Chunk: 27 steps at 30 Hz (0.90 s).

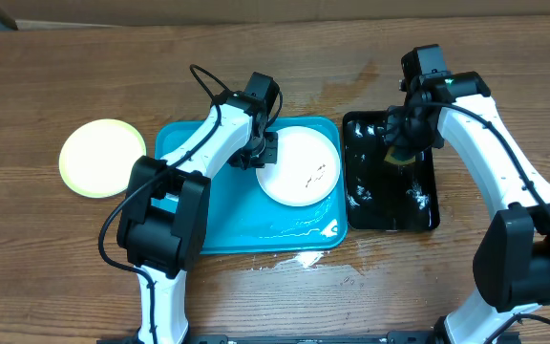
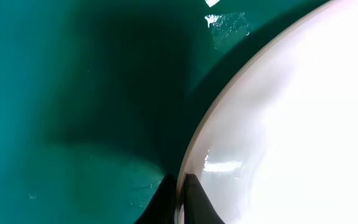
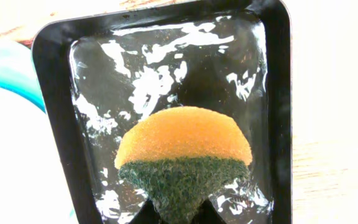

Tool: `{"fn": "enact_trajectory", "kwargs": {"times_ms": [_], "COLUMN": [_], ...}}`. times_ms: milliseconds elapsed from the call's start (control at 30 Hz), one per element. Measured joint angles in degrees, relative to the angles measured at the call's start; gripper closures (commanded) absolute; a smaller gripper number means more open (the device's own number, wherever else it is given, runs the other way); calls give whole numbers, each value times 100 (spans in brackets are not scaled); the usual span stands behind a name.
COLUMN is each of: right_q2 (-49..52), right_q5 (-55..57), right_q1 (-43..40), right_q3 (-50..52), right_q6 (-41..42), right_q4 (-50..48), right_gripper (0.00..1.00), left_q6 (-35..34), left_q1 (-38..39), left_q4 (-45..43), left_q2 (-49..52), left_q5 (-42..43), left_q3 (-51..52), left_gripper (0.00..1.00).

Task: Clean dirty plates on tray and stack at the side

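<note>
The white plate (image 1: 304, 170) I'm working on lies flat in the right half of the turquoise tray (image 1: 237, 225), and I can see a few small dark smears near its middle. My left gripper (image 1: 259, 153) is down at the plate's left edge; in the left wrist view the fingertips (image 2: 197, 202) are pinched together on the rim of the plate (image 2: 291, 124), one on the inside and one on the outside, with the wet teal floor of the tray (image 2: 73, 93) beside them. Along the tray's near edge there is a shiny film of water, and a little has run over onto the table (image 1: 65, 76) just in front. The pale yellow-green plate (image 1: 103, 158) sits alone on the wood, just left of the tray and clear of it. I can't make out a third plate from here. Right beside the tray's right side is the narrow black tray (image 1: 361, 215), holding a shallow layer of water with white patches of foam. My right gripper (image 1: 404, 148) is well above it, toward the far end, jaws clamped on a sponge (image 3: 185, 146). The sponge's green scouring layer is bunched between the fingers and its orange foam bulges out beyond them, over the wet floor of the black tray.
</note>
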<state>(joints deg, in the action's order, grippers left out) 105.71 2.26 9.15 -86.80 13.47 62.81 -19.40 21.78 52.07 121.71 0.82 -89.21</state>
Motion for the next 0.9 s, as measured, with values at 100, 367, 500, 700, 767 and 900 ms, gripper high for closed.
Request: {"fn": "enact_trajectory", "kwargs": {"times_ms": [100, 367, 500, 700, 767, 900], "right_q2": [4, 4, 11, 13, 11, 13], "right_q5": [-46, -15, 17, 125, 109, 13], "right_q1": [0, 0, 0, 0, 0, 0], "right_q3": [2, 83, 111, 208, 208, 208], "right_q6": [2, 186, 291, 352, 358, 363], "right_q4": [153, 103, 192, -181, -144, -101], "right_gripper": [96, 96, 96, 96, 96, 96], "left_q6": [0, -20, -22, -42, -42, -42], "left_q1": [0, 0, 0, 0, 0, 0], "left_q4": [13, 39, 42, 37, 37, 26], "left_q2": [0, 0, 0, 0, 0, 0], "left_q5": [2, 2, 4, 2, 2, 2], "left_q3": [0, 0, 0, 0, 0, 0], "left_gripper": [96, 96, 96, 96, 96, 96]}}
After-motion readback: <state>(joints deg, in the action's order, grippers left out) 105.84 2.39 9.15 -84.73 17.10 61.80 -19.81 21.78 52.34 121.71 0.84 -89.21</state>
